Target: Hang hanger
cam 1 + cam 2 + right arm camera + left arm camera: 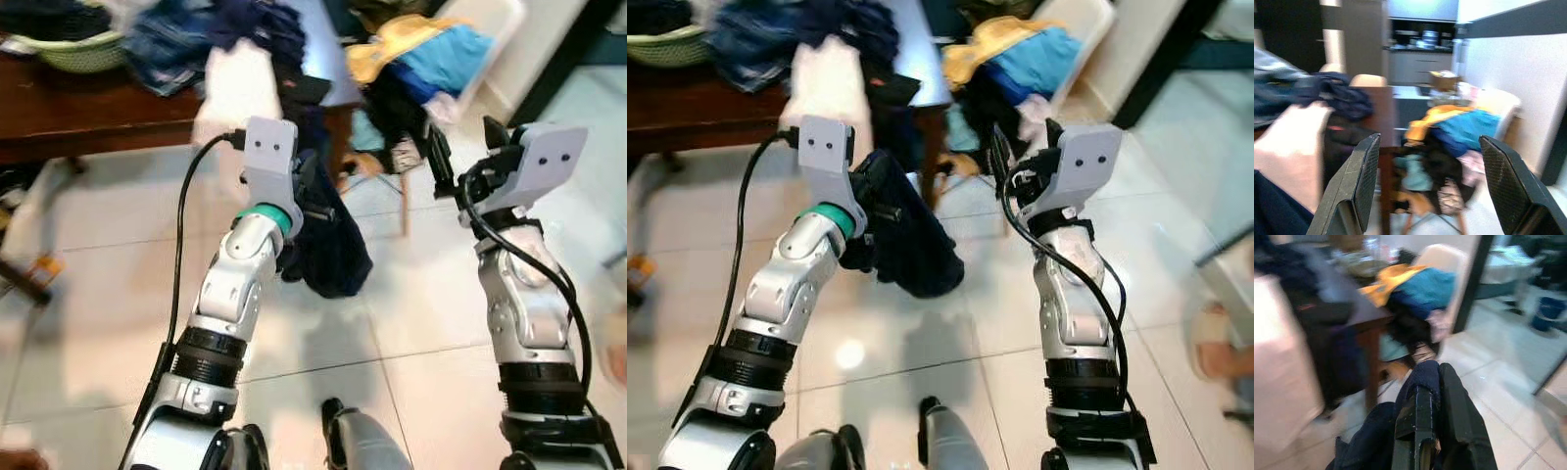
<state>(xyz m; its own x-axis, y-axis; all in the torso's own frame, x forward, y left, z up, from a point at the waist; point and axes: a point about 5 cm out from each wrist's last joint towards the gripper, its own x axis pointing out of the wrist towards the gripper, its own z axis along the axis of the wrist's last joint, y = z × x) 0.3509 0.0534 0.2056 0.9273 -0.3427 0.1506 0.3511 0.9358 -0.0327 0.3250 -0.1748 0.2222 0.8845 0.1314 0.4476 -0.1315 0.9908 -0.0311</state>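
Two end effectors are raised in front of the robot, above a pale tiled floor [411, 323]. The left end effector [1432, 404] has its black fingers [1418, 426] pressed together on a dark navy garment [333, 245], which hangs down from the grasp in a loose bundle above the floor. In the left wrist view the cloth fills the narrow space between the fingers and drapes off to one side. Whether a hanger is inside the garment cannot be told; none can be made out in the folds.

Beside the garment, well apart from it, the right end effector [1432, 171] has its two textured fingers [1506, 181] spread wide with nothing between them. It points toward a chair [460, 59] heaped with clothes, among them a yellow piece [387, 44] and a blue piece [441, 54].

Beyond the garment stands a dark wooden surface [88, 108], piled with more clothing: a blue denim heap [176, 44] and a pale pink cloth [240, 88] that hangs over the edge just behind the left arm. A green basket [83, 49] sits on the far end of the surface from the garment. Much of the background is blurred. Black cables run along both silver arms.
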